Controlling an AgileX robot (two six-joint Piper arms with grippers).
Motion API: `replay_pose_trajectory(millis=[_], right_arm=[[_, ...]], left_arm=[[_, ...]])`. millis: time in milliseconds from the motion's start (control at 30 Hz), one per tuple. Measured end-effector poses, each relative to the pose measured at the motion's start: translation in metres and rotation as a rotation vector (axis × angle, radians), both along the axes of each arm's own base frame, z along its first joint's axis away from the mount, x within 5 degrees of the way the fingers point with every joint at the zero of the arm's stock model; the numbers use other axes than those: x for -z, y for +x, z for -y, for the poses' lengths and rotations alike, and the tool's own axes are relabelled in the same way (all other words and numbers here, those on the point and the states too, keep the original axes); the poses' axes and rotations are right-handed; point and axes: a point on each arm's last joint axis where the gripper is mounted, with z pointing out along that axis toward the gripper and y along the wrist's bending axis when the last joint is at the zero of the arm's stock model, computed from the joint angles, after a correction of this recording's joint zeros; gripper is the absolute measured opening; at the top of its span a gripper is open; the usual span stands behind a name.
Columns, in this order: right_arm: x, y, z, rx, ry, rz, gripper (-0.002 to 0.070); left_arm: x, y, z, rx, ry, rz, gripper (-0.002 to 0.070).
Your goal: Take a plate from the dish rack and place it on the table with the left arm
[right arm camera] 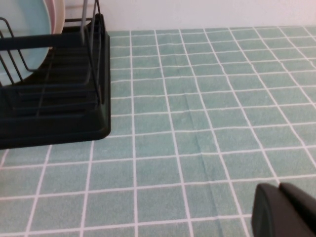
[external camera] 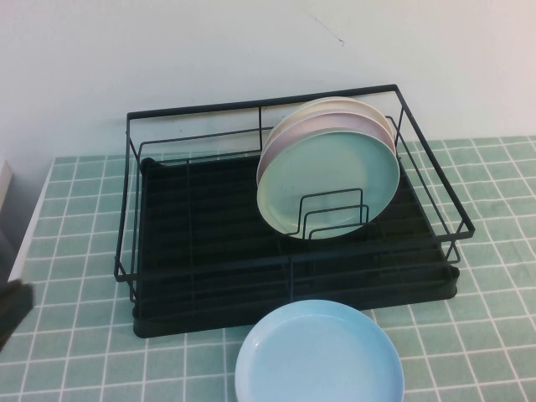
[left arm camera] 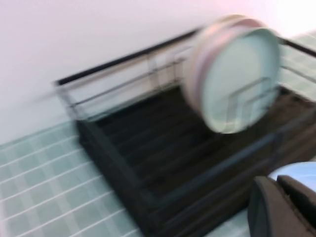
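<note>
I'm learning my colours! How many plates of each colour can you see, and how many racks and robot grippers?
Sky-blue plate, flat on the table: 1
Mint-green plate, upright in the dish rack: 1
Pink plate behind it: 1
Cream plate at the back: 1
Dish rack: 1
Grippers, left gripper and right gripper, both shut: 2
Total: 7

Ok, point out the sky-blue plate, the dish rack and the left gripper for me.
sky-blue plate [external camera: 318, 356], high view, middle of its flat face, lying on the table.
dish rack [external camera: 209, 243], high view, bare ribbed tray base.
left gripper [left arm camera: 277, 183], left wrist view, where its shut fingertips meet, near the rack's front.
</note>
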Motion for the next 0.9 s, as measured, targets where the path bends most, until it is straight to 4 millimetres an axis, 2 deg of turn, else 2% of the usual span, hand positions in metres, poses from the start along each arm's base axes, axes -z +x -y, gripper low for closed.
replay_pose_trajectory(millis=[267, 533, 700, 900], right_arm=[[0.0, 0.0, 0.0, 0.0, 0.0, 0.0, -0.0003], [0.0, 0.0, 0.0, 0.0, 0.0, 0.0, -0.0003], [0.0, 0.0, 0.0, 0.0, 0.0, 0.0, -0.0003], [0.0, 0.0, 0.0, 0.0, 0.0, 0.0, -0.0003]], left_arm=[[0.069, -0.033, -0.023, -0.238, -0.056, 0.05, -0.0002], [0.138, -0.033, -0.034, -0.452, -0.094, -0.061, -0.0002], [0.159, -0.03, -0.041, -0.525, -0.051, -0.087, -0.0002], [0.158, -0.028, -0.042, -0.538, -0.068, -0.027, -0.0002]])
